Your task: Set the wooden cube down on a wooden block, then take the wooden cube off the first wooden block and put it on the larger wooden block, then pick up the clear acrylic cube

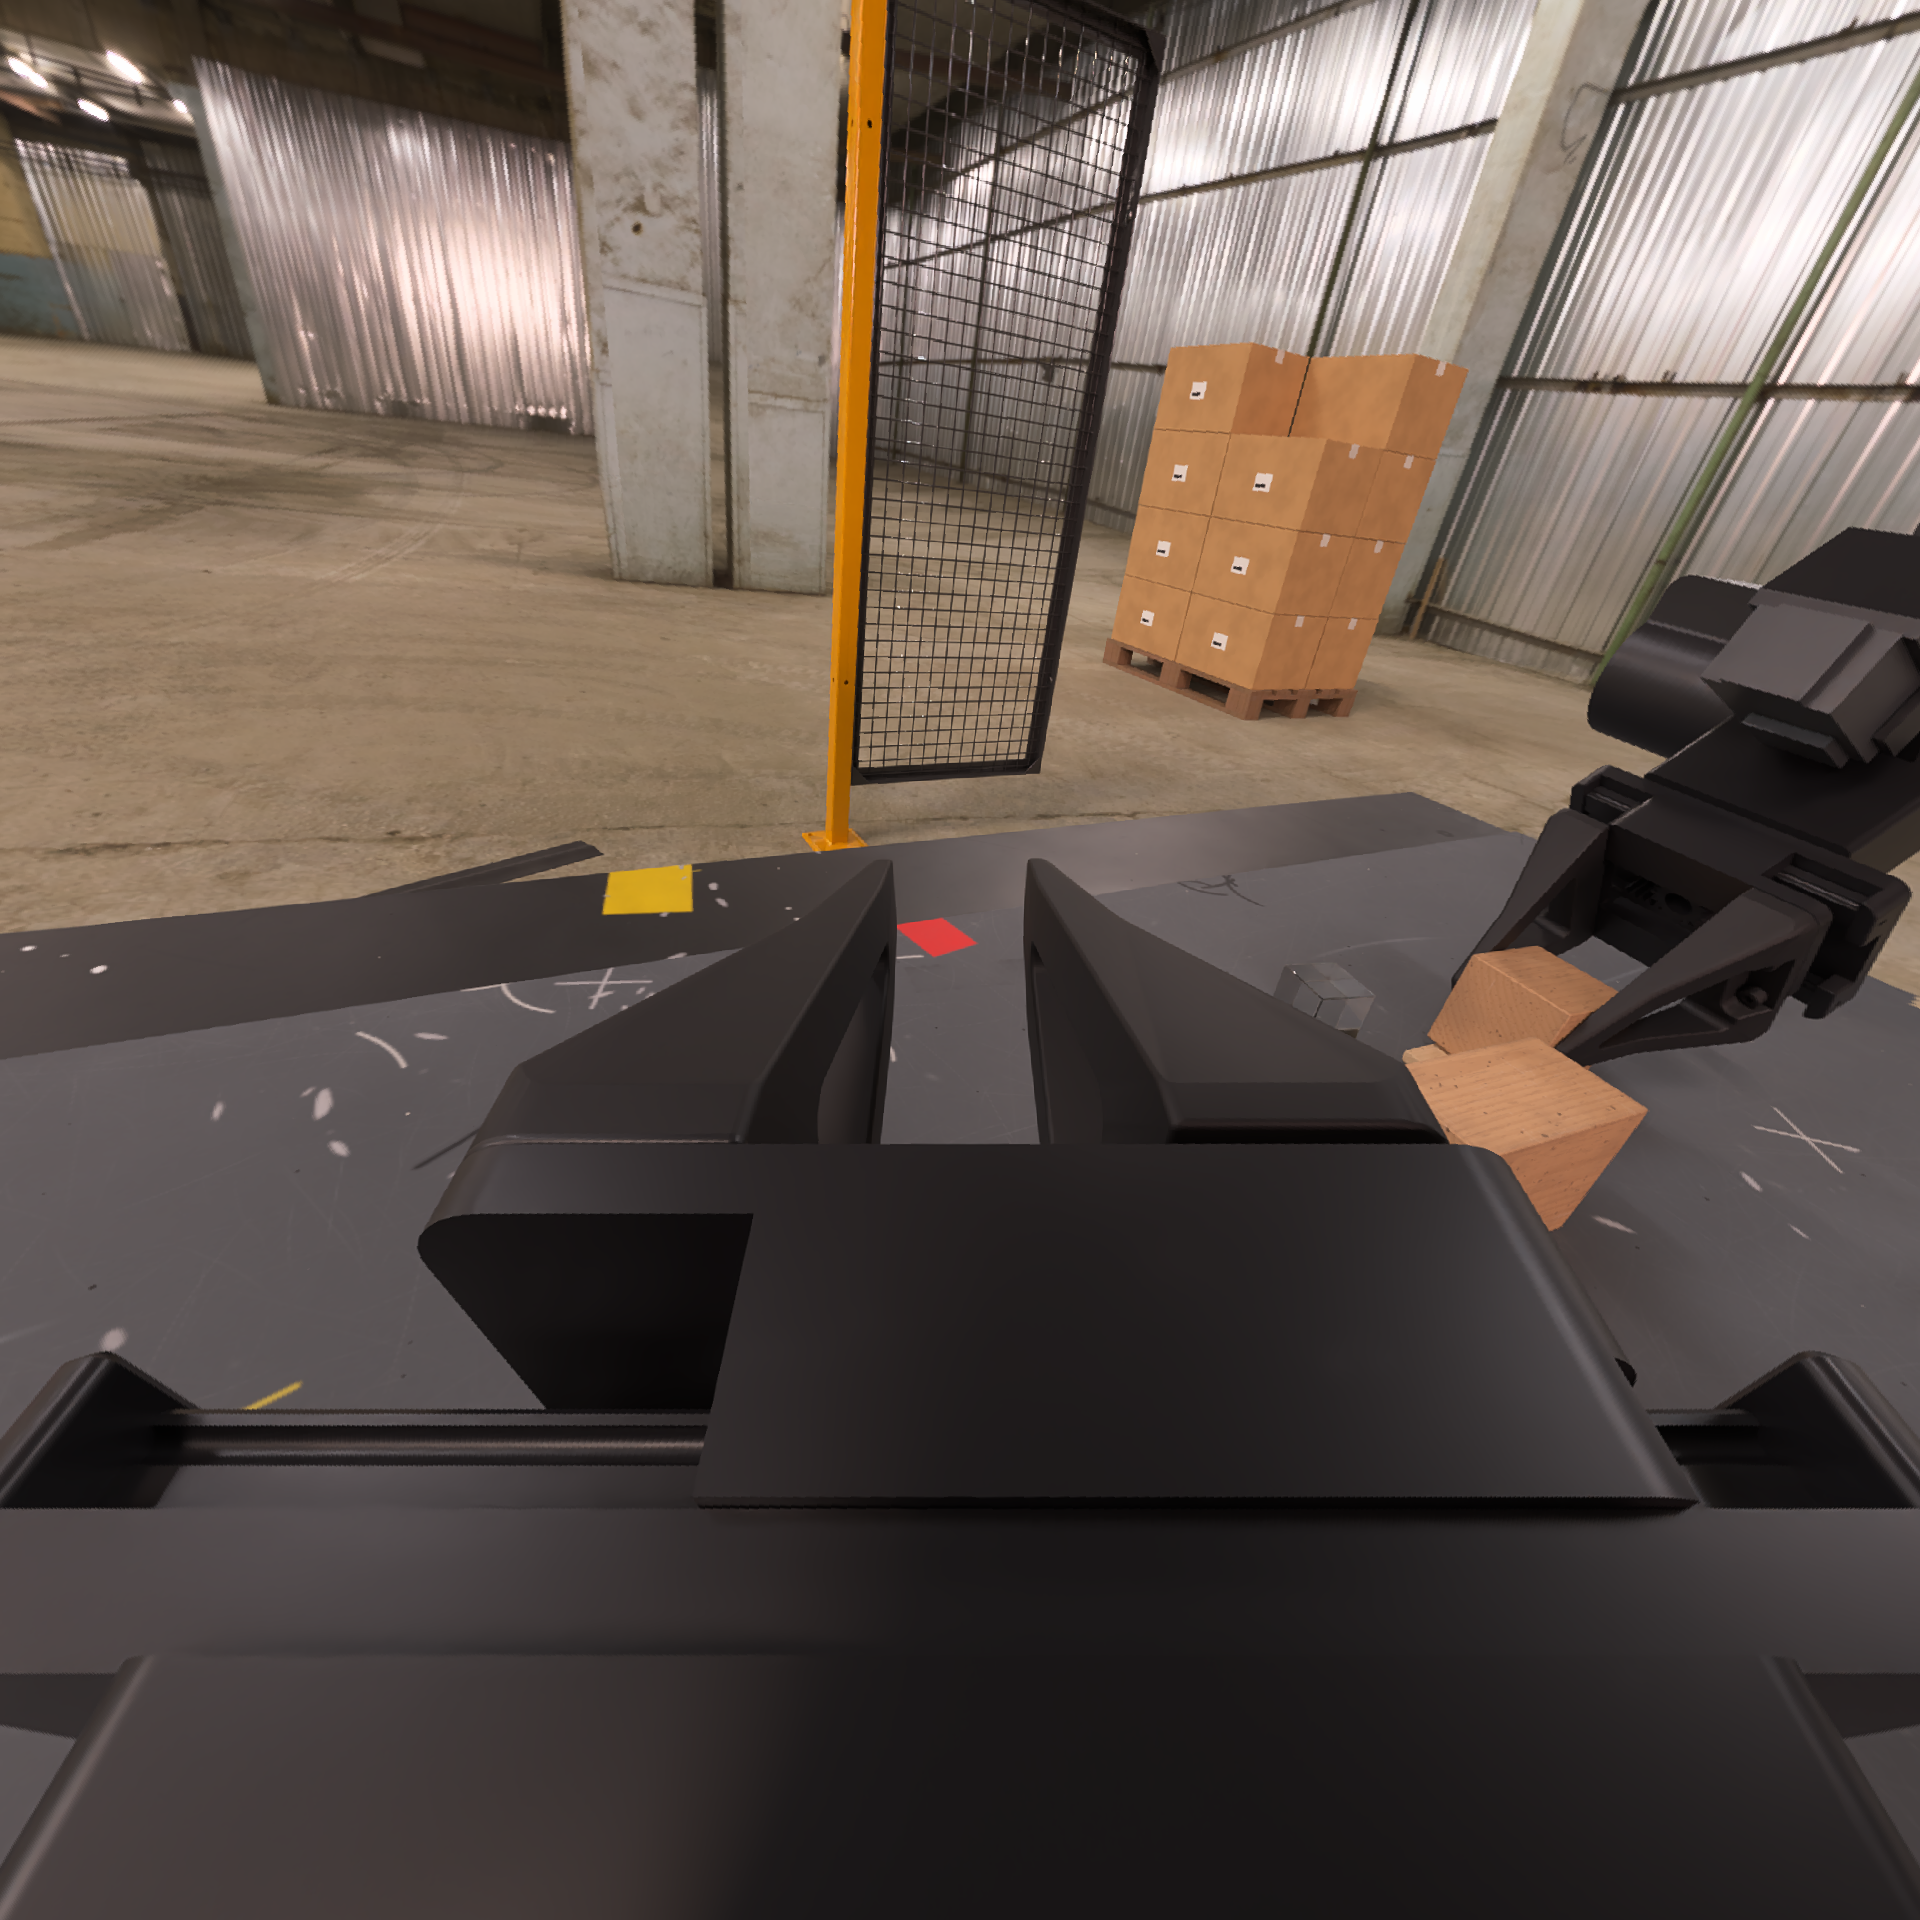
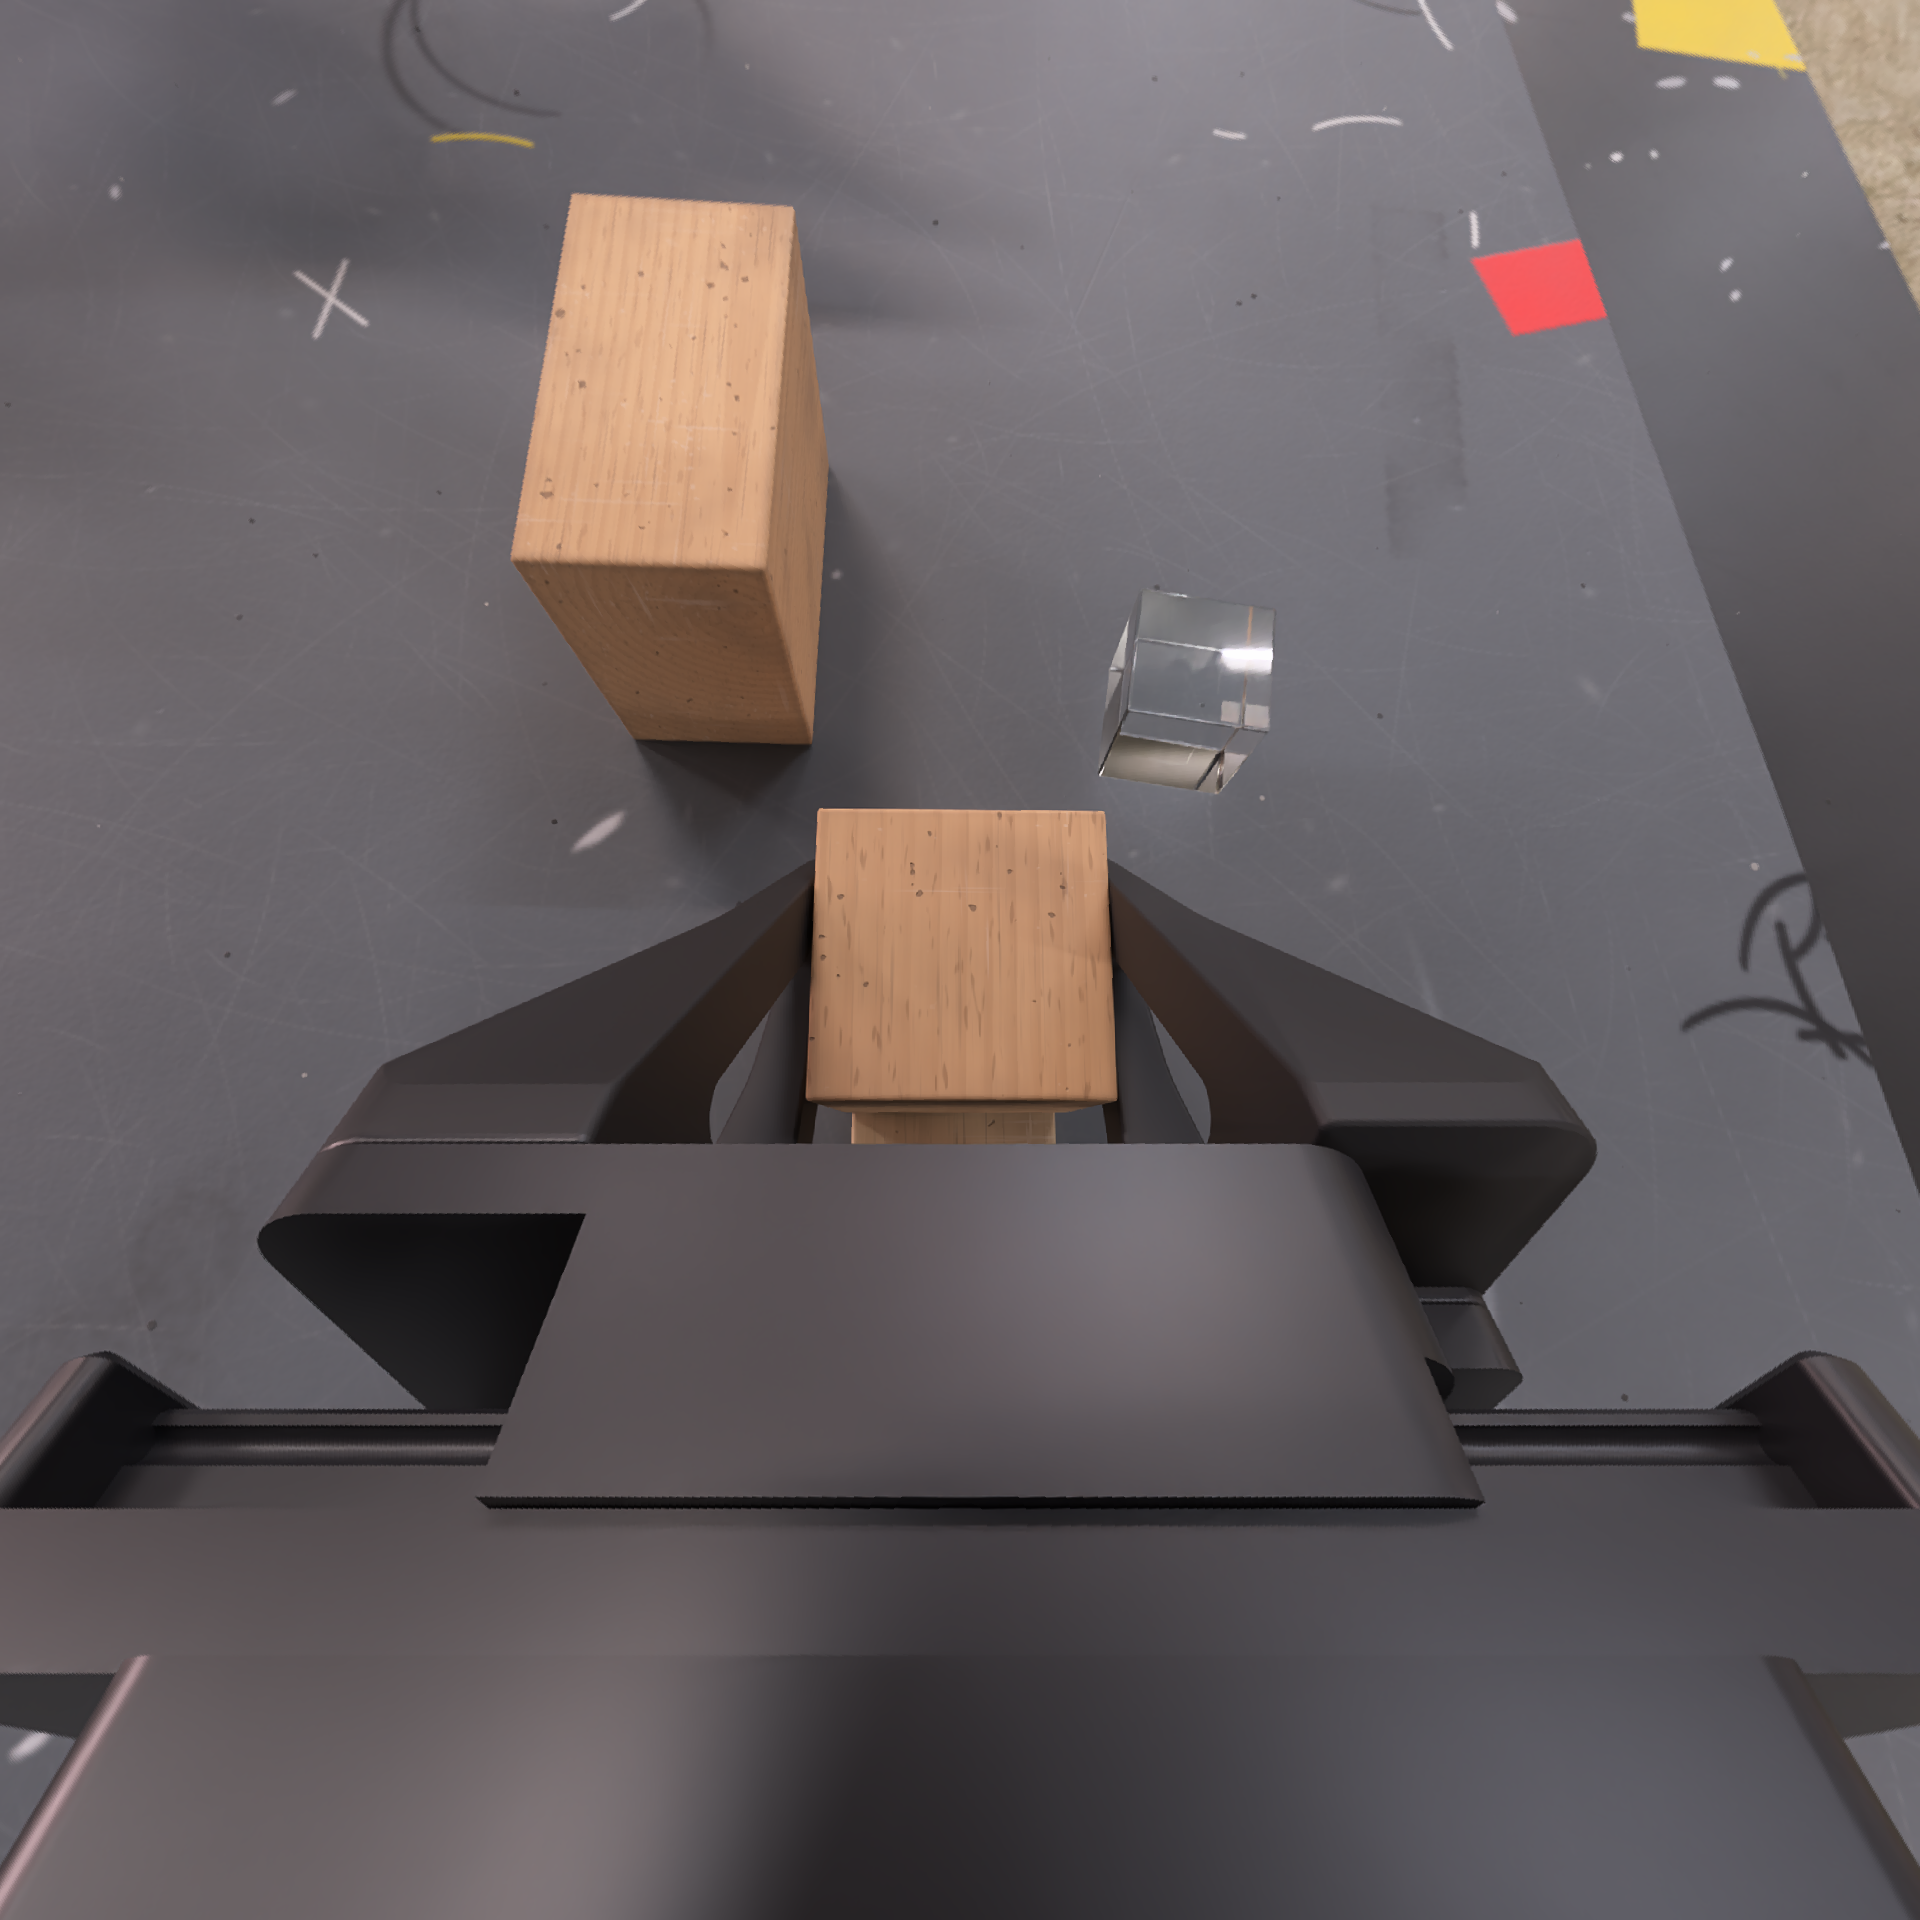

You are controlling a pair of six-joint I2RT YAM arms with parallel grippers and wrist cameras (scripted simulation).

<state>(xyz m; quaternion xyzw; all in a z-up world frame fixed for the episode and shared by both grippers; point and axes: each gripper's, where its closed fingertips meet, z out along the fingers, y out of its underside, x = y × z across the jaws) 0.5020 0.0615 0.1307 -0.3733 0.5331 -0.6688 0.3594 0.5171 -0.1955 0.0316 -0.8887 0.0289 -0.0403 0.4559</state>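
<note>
My right gripper [image 2: 961, 873] is shut on the wooden cube [image 2: 961, 956], gripping its two sides. Directly beneath the cube, a sliver of another wooden block [image 2: 956, 1127] shows; I cannot tell whether they touch. The larger wooden block [image 2: 665, 447] lies flat on the table ahead and to the left. The clear acrylic cube [image 2: 1190, 691] sits ahead and to the right. In the left wrist view, my left gripper [image 1: 961, 904] is open and empty, low over the table. To its right are the right gripper [image 1: 1517, 1013], the wooden cube [image 1: 1527, 992], the larger block [image 1: 1527, 1112] and the acrylic cube [image 1: 1325, 997].
The dark table [image 2: 260, 935] carries chalk marks, a red patch [image 2: 1538, 286] and a yellow patch [image 2: 1714, 26] near its edge. Beyond the table stand an orange post [image 1: 857, 416] with a mesh fence panel [image 1: 987, 416] and cartons stacked on a pallet [image 1: 1268, 530].
</note>
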